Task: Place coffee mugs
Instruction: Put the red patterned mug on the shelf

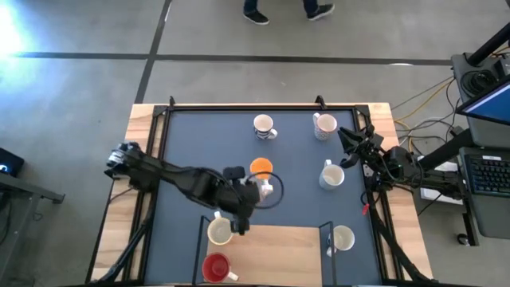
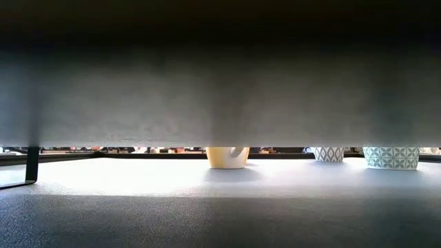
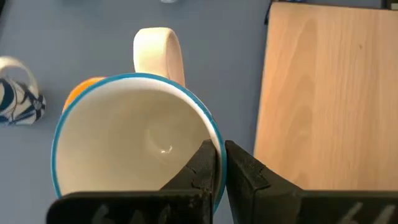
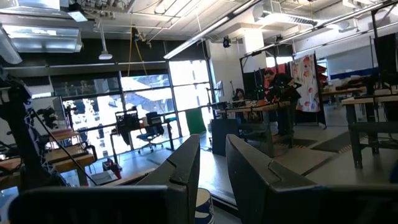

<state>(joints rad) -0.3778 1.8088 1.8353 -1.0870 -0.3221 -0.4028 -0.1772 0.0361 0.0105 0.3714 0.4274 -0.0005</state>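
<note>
My left gripper [image 1: 253,194] [image 3: 221,152] is over the table's middle, shut on a cream mug with a blue rim [image 1: 269,190] [image 3: 124,137]. An orange mug [image 1: 260,165] [image 3: 81,90] stands just beyond it, partly hidden by it. A striped mug [image 3: 17,99] shows farther off. White mugs stand at the far side [image 1: 264,126] [image 1: 324,125] and at the right [image 1: 331,175] [image 1: 343,237]. A cream mug [image 1: 219,231] and a red mug [image 1: 215,267] are near the front left. My right gripper [image 1: 351,139] [image 4: 213,155] waits at the table's right edge, slightly open and empty. My left gripper pinches the blue-rimmed mug's wall at the rim [image 3: 214,140], roughly a quarter turn from its handle [image 3: 158,53]. One finger [image 3: 202,171] is inside the mug and one [image 3: 249,177] is outside. The fingers come from above. The mug sits upright, mouth up; it appears lifted above the orange mug.
A wooden board [image 1: 275,251] [image 3: 323,93] lies at the near middle, right beside the held mug, with black uprights at its corners [image 1: 202,231]. A black frame [image 1: 239,106] runs round the blue mat. The low view is mostly blocked by the board's underside [image 2: 220,69].
</note>
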